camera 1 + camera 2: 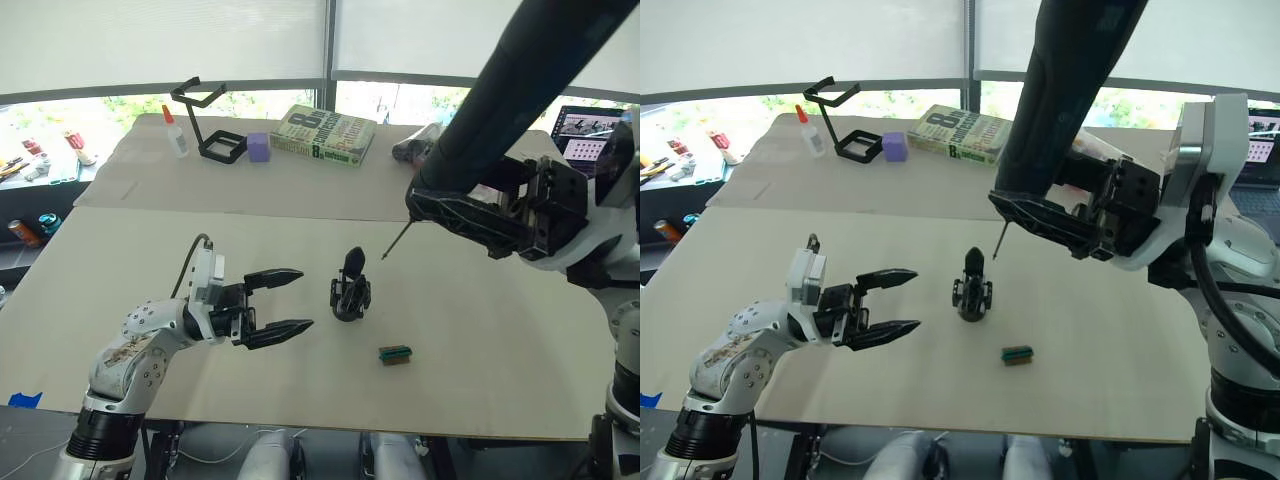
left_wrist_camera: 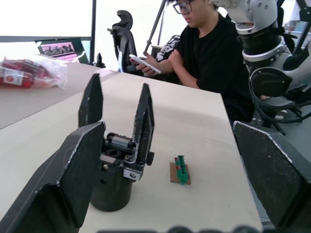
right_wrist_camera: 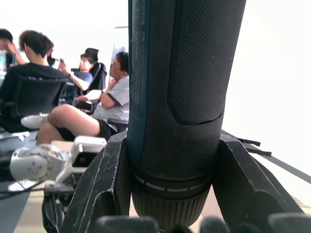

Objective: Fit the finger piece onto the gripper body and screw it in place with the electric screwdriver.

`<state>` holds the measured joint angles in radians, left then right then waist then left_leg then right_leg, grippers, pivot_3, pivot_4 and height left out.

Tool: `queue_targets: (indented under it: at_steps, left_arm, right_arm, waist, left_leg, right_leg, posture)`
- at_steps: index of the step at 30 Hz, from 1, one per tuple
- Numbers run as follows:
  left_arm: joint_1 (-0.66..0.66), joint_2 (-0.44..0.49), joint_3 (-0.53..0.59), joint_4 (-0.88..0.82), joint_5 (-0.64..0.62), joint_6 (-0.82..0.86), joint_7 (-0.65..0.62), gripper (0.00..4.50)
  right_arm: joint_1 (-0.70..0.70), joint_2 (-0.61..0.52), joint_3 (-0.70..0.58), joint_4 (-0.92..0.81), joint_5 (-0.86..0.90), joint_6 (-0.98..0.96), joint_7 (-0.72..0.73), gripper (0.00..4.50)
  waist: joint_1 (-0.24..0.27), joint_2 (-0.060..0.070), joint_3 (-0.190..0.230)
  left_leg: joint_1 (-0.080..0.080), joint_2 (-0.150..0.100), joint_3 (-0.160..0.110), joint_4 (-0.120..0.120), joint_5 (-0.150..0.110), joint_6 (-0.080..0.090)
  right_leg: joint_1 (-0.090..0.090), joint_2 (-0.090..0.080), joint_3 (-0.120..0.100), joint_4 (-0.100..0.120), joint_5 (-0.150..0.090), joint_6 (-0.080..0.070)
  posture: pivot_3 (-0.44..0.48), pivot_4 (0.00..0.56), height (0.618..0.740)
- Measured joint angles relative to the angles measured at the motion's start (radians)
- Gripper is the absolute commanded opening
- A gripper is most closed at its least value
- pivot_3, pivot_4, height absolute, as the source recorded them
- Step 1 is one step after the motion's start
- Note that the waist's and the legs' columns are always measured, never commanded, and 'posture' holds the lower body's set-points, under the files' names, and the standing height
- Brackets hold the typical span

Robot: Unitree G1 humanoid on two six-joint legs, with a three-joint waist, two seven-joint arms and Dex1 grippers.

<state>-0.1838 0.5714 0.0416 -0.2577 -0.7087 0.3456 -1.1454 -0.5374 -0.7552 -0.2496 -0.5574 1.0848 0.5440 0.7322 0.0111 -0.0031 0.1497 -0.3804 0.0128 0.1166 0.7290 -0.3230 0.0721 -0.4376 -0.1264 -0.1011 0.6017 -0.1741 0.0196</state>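
The gripper body (image 1: 350,291) stands upright on the middle of the table. In the left wrist view, two flat black pointed fingers (image 2: 144,116) rise from the gripper body (image 2: 114,179); I cannot tell which one is the finger piece. My left gripper (image 1: 303,298) is open, level with the body and a short way to its left, touching nothing. My right gripper (image 1: 455,212) is shut on the electric screwdriver (image 1: 530,90), a thick black cylinder that slants up to the right. Its thin bit (image 1: 395,242) points down-left, with the tip hanging just above and right of the body.
A small green-and-brown block (image 1: 395,354) lies near the front edge, right of the body. At the back are a book (image 1: 325,135), a purple cube (image 1: 258,148), a black wire stand (image 1: 210,125) and a glue bottle (image 1: 175,132). A person (image 2: 204,48) sits beyond the table's right end.
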Motion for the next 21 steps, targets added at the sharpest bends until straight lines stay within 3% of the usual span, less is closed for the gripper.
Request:
queue_targets:
  at_steps: [10, 15, 21]
  left_arm:
    - [0.034, -0.007, -0.006, 0.041, 0.134, -0.104, 0.045, 4.46]
    - [0.041, -0.018, -0.090, 0.086, 0.278, -0.196, 0.062, 4.46]
    - [0.012, -0.106, -0.166, 0.192, 0.376, -0.245, 0.120, 4.46]
  right_arm:
    - [-0.113, 0.081, 0.126, 0.026, 0.017, 0.075, -0.032, 1.93]
    - [-0.119, 0.109, 0.168, 0.031, 0.007, 0.091, -0.031, 1.93]
    - [-0.122, 0.134, 0.186, 0.037, -0.017, 0.091, -0.004, 1.93]
  waist:
    - [-0.002, 0.000, 0.000]
    - [0.001, 0.000, 0.000]
    - [-0.001, 0.000, 0.000]
  left_leg:
    - [0.000, 0.000, 0.001, 0.000, 0.000, 0.000]
    - [-0.001, 0.000, 0.001, 0.000, 0.000, 0.000]
    - [-0.001, 0.000, 0.001, 0.000, 0.000, 0.000]
  right_leg:
    - [-0.001, 0.000, 0.000, 0.000, 0.000, 0.000]
    - [-0.001, 0.000, 0.000, -0.001, 0.000, 0.000]
    - [-0.001, 0.000, 0.000, -0.001, 0.000, 0.000]
  posture:
    - [0.000, 0.150, 0.740]
    - [0.000, 0.150, 0.740]
    - [0.000, 0.150, 0.740]
